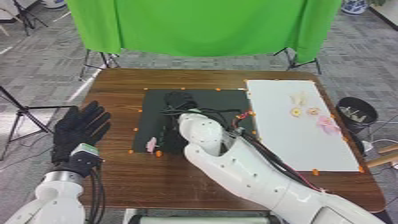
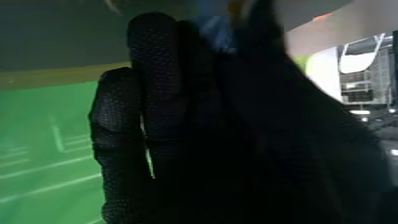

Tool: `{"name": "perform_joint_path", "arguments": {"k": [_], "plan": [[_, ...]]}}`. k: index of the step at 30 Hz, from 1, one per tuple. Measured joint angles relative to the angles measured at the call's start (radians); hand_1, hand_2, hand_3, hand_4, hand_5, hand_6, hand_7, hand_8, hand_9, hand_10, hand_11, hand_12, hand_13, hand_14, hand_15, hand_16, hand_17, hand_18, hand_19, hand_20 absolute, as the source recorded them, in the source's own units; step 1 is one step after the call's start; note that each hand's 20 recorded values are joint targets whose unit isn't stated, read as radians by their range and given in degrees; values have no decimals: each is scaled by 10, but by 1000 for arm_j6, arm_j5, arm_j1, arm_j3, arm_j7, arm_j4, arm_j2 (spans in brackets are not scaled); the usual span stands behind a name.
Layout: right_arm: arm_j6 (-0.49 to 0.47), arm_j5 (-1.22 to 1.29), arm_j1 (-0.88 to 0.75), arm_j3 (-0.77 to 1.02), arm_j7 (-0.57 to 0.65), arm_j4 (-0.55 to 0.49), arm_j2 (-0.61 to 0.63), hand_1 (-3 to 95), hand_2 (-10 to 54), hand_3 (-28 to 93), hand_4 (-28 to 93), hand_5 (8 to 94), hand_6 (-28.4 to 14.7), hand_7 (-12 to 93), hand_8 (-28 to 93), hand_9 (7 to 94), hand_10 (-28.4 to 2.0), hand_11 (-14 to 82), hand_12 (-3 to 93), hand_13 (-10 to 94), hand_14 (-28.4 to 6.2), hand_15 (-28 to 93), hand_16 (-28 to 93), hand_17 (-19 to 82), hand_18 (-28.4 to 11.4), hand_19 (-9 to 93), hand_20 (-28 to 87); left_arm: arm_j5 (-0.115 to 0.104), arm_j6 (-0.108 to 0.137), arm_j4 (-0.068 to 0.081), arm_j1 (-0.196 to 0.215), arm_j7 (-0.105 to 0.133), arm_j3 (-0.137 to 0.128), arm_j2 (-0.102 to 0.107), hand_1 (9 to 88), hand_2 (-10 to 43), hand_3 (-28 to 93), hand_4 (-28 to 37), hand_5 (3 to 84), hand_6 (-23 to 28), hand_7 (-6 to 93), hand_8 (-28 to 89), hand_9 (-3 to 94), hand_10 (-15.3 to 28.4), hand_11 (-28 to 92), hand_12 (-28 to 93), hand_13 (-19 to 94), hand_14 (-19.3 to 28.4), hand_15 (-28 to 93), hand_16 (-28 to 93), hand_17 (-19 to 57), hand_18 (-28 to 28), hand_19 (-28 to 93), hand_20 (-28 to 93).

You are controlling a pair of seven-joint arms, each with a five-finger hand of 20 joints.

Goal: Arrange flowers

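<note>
My left hand (image 1: 82, 130) rests open over the table's left edge. My right hand (image 1: 180, 101) is over the rear left part of the dark mat (image 1: 213, 95), partly hidden by its arm and cables. In the right wrist view my right hand (image 2: 164, 100) has its fingers extended, with a blurred bluish patch beside the thumb; what that is I cannot tell. A pink flower (image 1: 151, 145) lies at the mat's front left. On the white board (image 1: 289, 150) are a pale flower (image 1: 300, 97), two small yellowish flowers (image 1: 296, 112) and a larger pink one (image 1: 329, 125).
Small orange markers line the mat and board on the brown table (image 1: 124, 185). A black bin (image 1: 357, 112) stands off the table's right side. Behind the table hangs a green cloth (image 1: 204, 30), with stands near it. My right arm crosses the table's middle.
</note>
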Motion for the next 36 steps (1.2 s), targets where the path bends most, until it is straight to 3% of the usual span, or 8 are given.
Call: {"name": "perform_joint_path", "arguments": {"k": [2, 4, 19, 24, 30, 36], "plan": [[9, 3, 0, -9, 11, -3, 0, 400, -94, 800, -268, 672, -21, 182, -122, 718, -135, 190, 175, 689, -109, 471, 236, 352, -219, 816, 339, 30, 3, 1, 0, -5, 0, 0, 291, 125, 713, -283, 470, 104, 156, -89, 383, 162, 251, 113, 273, 164, 428, -86, -93, 152, 390, 74], [24, 6, 0, -18, 22, -6, 0, 392, -95, 798, -266, 670, -23, 183, -128, 711, -138, 184, 172, 686, -112, 474, 235, 352, -220, 817, 339, 39, 4, 1, -1, -6, 0, 0, 292, 120, 712, -283, 470, 104, 156, -88, 382, 161, 251, 113, 272, 164, 426, -86, -93, 152, 388, 75], [50, 29, -2, -14, 36, -73, 20, 341, -95, 781, -255, 615, -43, 162, -125, 640, -159, 159, 160, 662, -125, 489, 226, 351, -229, 827, 334, 7, 1, 1, 9, 13, -12, -1, 289, 109, 712, -283, 464, 104, 154, -88, 378, 161, 247, 116, 270, 164, 421, -81, -91, 153, 385, 80], [43, 71, -66, 90, 42, -230, 76, 338, -95, 778, -248, 609, -45, 155, -121, 633, -165, 156, 159, 650, -129, 488, 218, 343, -228, 813, 320, 8, -14, 1, 22, 13, -30, -22, 282, 113, 712, -283, 463, 105, 152, -88, 377, 163, 245, 115, 269, 164, 421, -81, -87, 155, 387, 82], [189, 77, -211, 276, 74, -468, 242, 340, -95, 769, -245, 590, -52, 148, -117, 612, -169, 146, 157, 629, -133, 477, 209, 332, -226, 801, 309, 15, -29, -7, 58, 14, -69, -37, 279, 118, 710, -283, 464, 104, 152, -87, 377, 163, 243, 116, 270, 165, 419, -80, -84, 156, 388, 82], [114, 91, -370, 488, 139, -569, 460, 330, -95, 772, -243, 542, -59, 137, -111, 561, -179, 132, 156, 578, -147, 455, 192, 311, -221, 763, 283, 11, -27, -13, 93, 35, -97, -37, 278, 124, 709, -283, 465, 104, 151, -87, 379, 163, 244, 116, 272, 166, 421, -80, -82, 156, 389, 82]]}}
